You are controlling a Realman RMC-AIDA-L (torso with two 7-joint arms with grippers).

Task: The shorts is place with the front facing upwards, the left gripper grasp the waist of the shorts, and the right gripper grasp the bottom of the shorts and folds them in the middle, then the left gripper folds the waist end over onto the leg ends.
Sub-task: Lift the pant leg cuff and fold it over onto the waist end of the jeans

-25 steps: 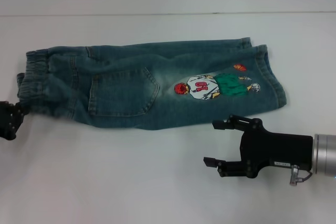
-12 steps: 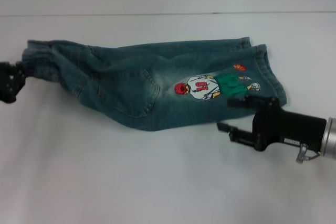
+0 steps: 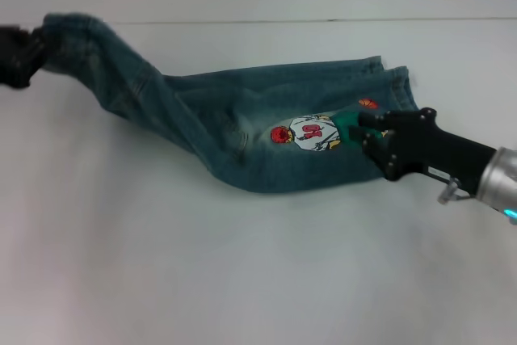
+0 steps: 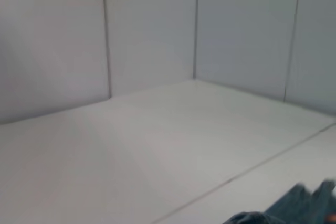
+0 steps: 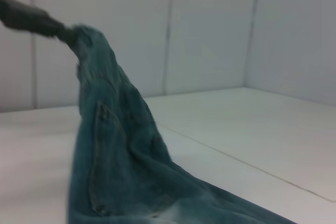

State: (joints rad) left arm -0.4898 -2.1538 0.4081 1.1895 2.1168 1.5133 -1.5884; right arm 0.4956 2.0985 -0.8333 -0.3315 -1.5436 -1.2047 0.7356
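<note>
Holding the waist end of the shorts (image 3: 266, 131) clenched in its fingers, the left gripper (image 3: 18, 52) sits at the far left edge of the head view, raised off the table (image 3: 242, 280), so that the denim rises in a stretched, twisted band from the middle of the garment up to the gripper. The rest of the shorts lies flat on the white table, with the leg ends pointing toward the robot's right and the cartoon print (image 3: 311, 133) facing up near those leg ends. The right gripper (image 3: 373, 136) reaches in from the right, its black body lying over the lower leg area just beside the print, and its fingers rest on or over the fabric there; they are not closed on the cloth, though whether they are closing cannot be told. In the right wrist view the shorts (image 5: 126, 171) climb from a wide base on the table to a narrow peak, where the left gripper (image 5: 37, 19) pinches the waistband against the pale wall panels behind. The left wrist view shows mostly the bare tabletop (image 4: 157, 150) and the wall, with only a small corner of the denim (image 4: 294, 211) visible at the edge of the picture.
</note>
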